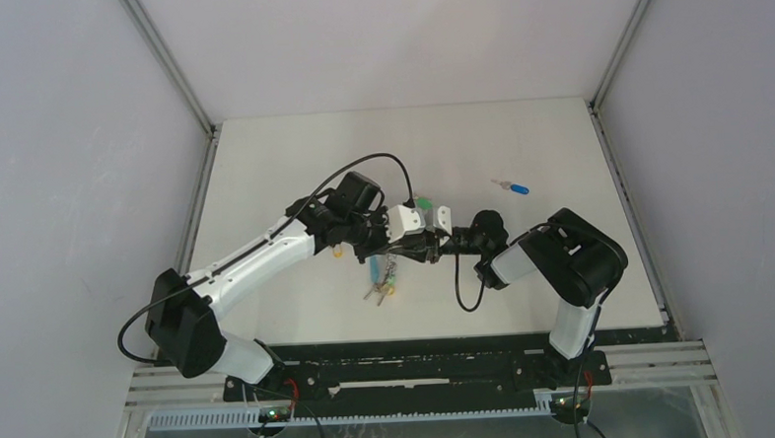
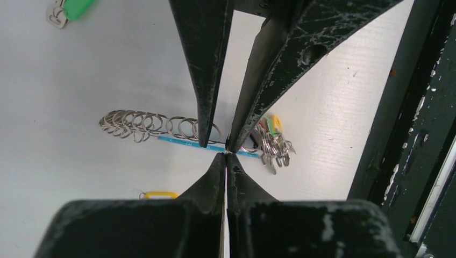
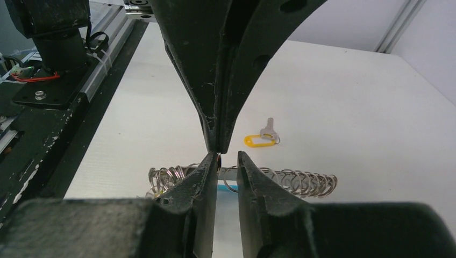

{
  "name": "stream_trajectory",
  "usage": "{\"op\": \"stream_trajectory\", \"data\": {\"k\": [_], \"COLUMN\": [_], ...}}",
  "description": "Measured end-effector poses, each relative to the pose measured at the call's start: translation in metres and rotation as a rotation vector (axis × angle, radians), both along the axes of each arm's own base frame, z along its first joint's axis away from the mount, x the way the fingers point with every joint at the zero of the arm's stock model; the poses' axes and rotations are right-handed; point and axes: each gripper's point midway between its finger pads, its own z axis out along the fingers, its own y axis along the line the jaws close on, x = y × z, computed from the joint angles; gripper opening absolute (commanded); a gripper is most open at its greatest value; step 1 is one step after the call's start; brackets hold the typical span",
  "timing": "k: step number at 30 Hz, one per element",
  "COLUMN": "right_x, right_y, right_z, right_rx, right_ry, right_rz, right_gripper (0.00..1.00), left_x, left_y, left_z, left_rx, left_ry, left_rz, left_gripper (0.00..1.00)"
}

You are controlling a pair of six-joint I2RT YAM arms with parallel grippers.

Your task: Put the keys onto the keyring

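Keyring (image 2: 178, 140) seemingly pinched by closed left jaws mid-table (image 1: 292, 154), right jaws barely parted.

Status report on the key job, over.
Jaws: left gripper shut, right gripper slightly open, tip to tip over the silver wire keyring with turquoise sleeve. Loose on white table: blue-headed silver key, green-headed silver key, yellow-headed silver key. Nothing blocking.

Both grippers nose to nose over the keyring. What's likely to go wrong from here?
1. The left gripper, shut, sits tip to tip with the slightly open right gripper; a small misalignment could make them collide.
2. What the left gripper pinches, if anything, is too thin to see; a slip would drop it onto the keyring beneath.
3. The yellow-tagged key lies close by; a sweeping arm might knock it away.
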Motion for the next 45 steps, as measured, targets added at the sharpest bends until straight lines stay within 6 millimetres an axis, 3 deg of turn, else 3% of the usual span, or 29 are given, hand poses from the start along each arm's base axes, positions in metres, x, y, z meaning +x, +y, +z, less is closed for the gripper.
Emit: {"op": "stream_trajectory", "data": {"k": [22,30,36,39,45], "right_x": [-0.004,-0.006,-0.006,-0.006,-0.003], "right_y": [0.001,0.001,0.002,0.002,0.000], "right_z": [-0.005,-0.006,-0.006,-0.007,-0.010], "right_rx": [-0.007,-0.008,-0.006,-0.010,-0.015], "right_ry": [0.027,0.032,0.047,0.070,0.112], "right_rz": [0.022,0.031,0.027,0.024,0.005], "right_gripper": [0.11,0.00,0.00,0.00,0.00], "left_x": [-0.003,-0.004,-0.005,-0.004,-0.003], "left_y": [-0.002,-0.003,-0.003,-0.007,-0.013], "left_z": [0.003,0.003,0.004,0.011,0.024], "left_rx": [-0.015,-0.017,-0.082,-0.158,-0.343], "left_ry": [-0.004,-0.004,-0.037,-0.080,-0.189], "left_rz": [-0.025,-0.026,0.017,0.037,0.083], "left_gripper": [0.00,0.00,0.11,0.21,0.21]}}
